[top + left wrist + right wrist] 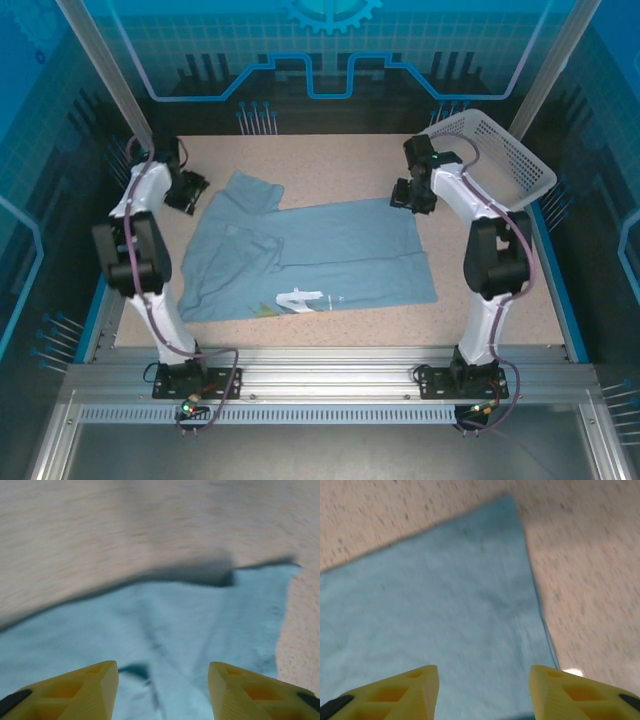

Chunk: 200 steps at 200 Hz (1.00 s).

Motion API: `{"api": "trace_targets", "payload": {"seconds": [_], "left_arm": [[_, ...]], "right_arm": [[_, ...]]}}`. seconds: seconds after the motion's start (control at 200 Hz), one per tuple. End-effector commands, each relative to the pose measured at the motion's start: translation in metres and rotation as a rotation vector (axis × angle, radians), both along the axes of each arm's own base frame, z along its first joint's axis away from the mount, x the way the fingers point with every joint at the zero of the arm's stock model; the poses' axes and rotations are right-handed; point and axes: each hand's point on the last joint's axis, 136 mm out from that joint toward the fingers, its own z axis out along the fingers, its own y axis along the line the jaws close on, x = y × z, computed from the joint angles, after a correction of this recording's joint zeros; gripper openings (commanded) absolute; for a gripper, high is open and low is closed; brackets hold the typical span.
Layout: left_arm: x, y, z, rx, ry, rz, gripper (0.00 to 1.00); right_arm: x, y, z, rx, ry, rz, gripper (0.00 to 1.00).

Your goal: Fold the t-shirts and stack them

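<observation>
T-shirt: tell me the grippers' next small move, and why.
Probably lower both to pinch the t-shirt's far edge. The left gripper and right gripper hover open above that edge, and the shirt lies mostly flat, not yet folded.

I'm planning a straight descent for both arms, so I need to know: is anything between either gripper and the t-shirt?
Nothing visible. The left gripper and right gripper, both open, look down on bare t-shirt cloth and table. The white lattice basket sits at the far right corner, off the shirt.
</observation>
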Motion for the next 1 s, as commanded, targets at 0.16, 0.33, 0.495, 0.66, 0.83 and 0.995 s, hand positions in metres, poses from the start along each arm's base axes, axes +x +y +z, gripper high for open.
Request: {"api": "trace_targets", "payload": {"seconds": [0.16, 0.33, 0.495, 0.66, 0.83, 0.995], "left_arm": [[0.087, -0.018, -0.004, 0.015, -0.192, -0.294, 0.57], [0.11, -0.018, -0.016, 0.016, -0.244, -0.278, 0.6], [0.117, -0.024, -0.032, 0.001, -0.219, -0.281, 0.61], [0.121, -0.028, -0.044, -0.007, -0.19, -0.27, 0.63], [0.124, -0.035, -0.055, 0.023, -0.152, -0.282, 0.63], [0.123, -0.034, -0.066, 0.089, -0.083, -0.279, 0.63]], "right_arm": [[0.059, -0.019, -0.032, -0.125, -0.001, 0.012, 0.5], [0.073, -0.029, -0.06, -0.166, 0.049, -0.013, 0.49], [0.076, -0.035, -0.079, -0.193, 0.113, -0.027, 0.45], [0.071, -0.037, -0.089, -0.185, 0.154, -0.052, 0.37], [0.067, -0.035, -0.087, -0.168, 0.145, -0.062, 0.2], [0.067, -0.029, -0.081, -0.156, 0.136, -0.04, 0.16]]}}
